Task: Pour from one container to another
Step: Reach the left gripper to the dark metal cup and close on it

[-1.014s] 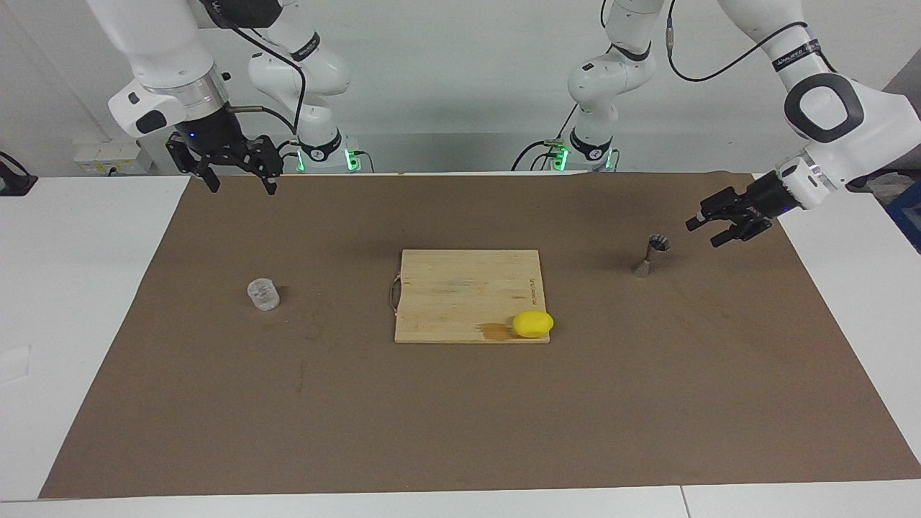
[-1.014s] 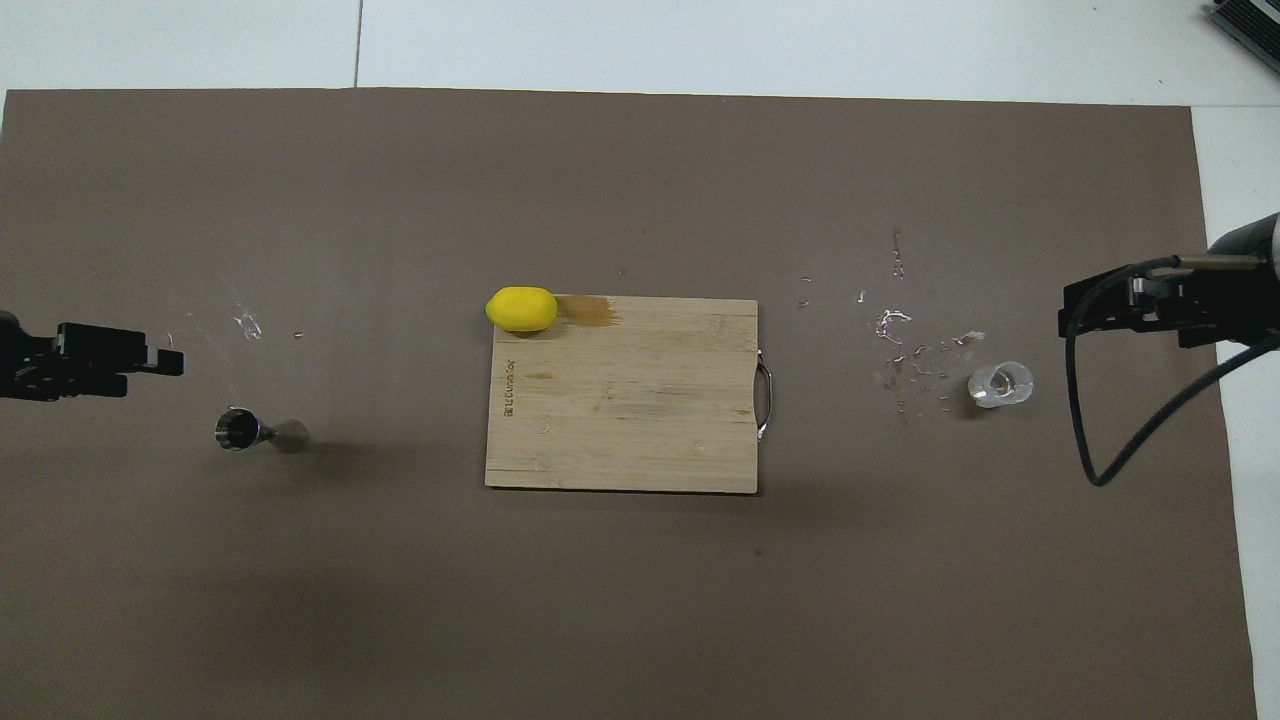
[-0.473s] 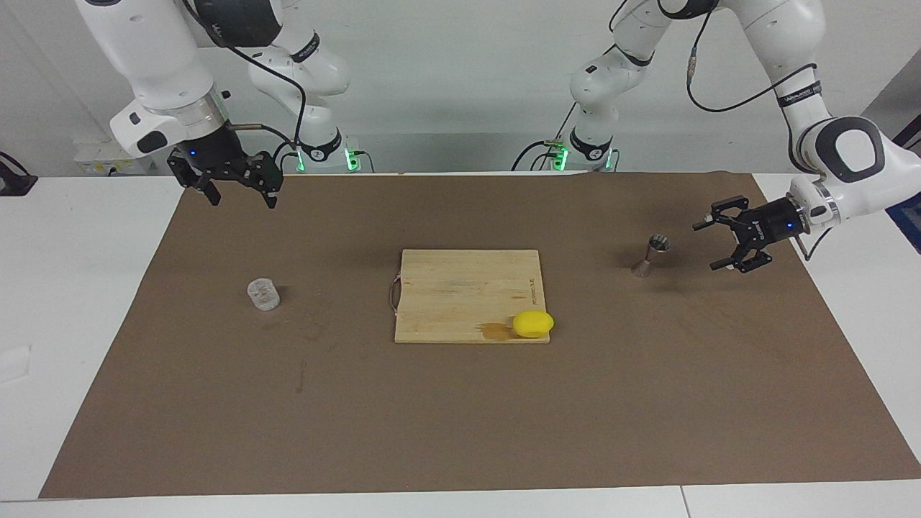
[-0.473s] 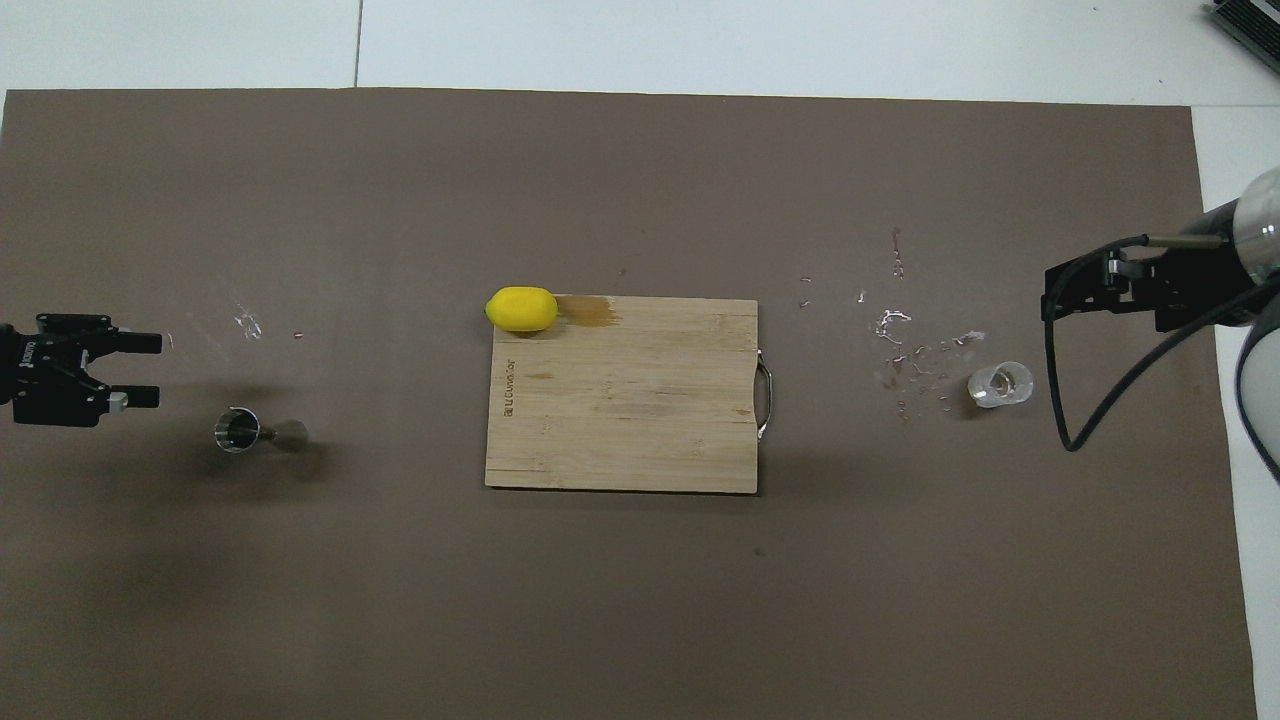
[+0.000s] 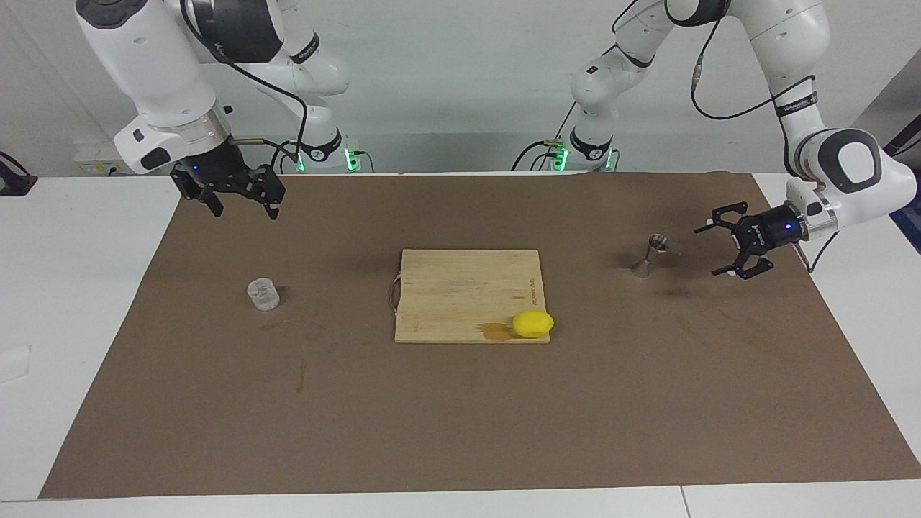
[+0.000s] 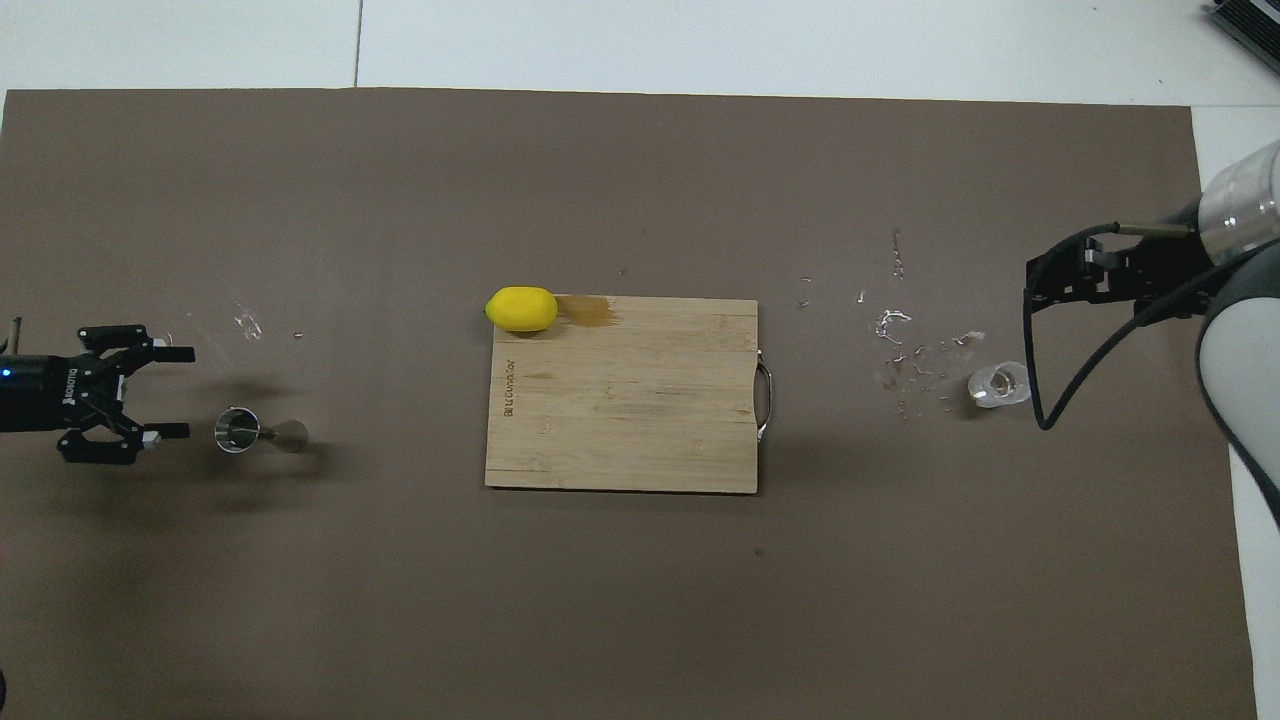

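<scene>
The clear glass tumbler stands upright on the brown mat toward the right arm's end. The steel hourglass jigger stands upright toward the left arm's end. My left gripper is turned sideways, low over the mat, open. Its fingers point at the jigger from the table-end side with a small gap, touching nothing. My right gripper hangs open and empty well above the mat, apart from the tumbler.
A wooden cutting board lies mid-table with a yellow lemon at one corner beside a wet stain. Water droplets dot the mat beside the tumbler.
The left gripper came down, rolled sideways and closed in on the jigger. The right gripper shifted slightly over the mat toward the tumbler. Tumbler, jigger, board and lemon stayed put.
</scene>
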`<state>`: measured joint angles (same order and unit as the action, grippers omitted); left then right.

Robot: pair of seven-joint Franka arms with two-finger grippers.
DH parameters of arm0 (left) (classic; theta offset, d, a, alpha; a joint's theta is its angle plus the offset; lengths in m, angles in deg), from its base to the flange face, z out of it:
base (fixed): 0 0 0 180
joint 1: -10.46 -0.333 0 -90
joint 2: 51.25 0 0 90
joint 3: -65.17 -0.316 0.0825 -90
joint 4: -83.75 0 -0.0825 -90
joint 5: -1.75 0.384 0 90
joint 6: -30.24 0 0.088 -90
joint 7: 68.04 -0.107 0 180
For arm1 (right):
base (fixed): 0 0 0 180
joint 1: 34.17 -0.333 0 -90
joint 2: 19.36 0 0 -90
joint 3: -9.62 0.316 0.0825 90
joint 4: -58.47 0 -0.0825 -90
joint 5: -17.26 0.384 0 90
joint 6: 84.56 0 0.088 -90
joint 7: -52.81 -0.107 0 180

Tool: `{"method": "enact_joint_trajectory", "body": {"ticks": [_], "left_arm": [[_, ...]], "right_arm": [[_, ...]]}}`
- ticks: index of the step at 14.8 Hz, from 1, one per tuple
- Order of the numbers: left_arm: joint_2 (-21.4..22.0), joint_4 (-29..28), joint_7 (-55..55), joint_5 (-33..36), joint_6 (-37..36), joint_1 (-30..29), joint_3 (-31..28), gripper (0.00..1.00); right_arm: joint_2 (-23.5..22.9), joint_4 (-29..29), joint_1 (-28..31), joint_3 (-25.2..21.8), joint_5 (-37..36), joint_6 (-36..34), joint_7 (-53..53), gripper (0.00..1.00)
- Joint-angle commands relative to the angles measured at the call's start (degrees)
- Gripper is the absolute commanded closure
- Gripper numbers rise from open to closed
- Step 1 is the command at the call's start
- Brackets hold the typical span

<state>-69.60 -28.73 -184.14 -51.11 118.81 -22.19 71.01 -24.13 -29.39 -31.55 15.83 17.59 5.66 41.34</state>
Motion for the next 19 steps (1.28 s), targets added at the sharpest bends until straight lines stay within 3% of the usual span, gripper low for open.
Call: {"method": "enact_joint_trajectory", "body": {"ticks": [1, 7, 19], "left_arm": [[-3.8, 0.0, -10.8, -2.9, -2.7, -2.0, 0.4, 0.0], [-4.4, -0.3, -17.9, -2.4, -6.7, -1.4, 0.2, 0.0], [-4.4, -2.6, -26.1, -3.6, -6.2, 1.3, 0.3, 0.0]], "right_arm": [[1.0, -2.0, 0.2, 0.3, 0.2, 0.7, -1.2, 0.0], [4.8, -7.3, 0.2, 0.3, -0.1, 1.3, -1.0, 0.0], [5.6, -8.8, 0.1, 0.3, 0.0, 1.3, -0.7, 0.0]]}}
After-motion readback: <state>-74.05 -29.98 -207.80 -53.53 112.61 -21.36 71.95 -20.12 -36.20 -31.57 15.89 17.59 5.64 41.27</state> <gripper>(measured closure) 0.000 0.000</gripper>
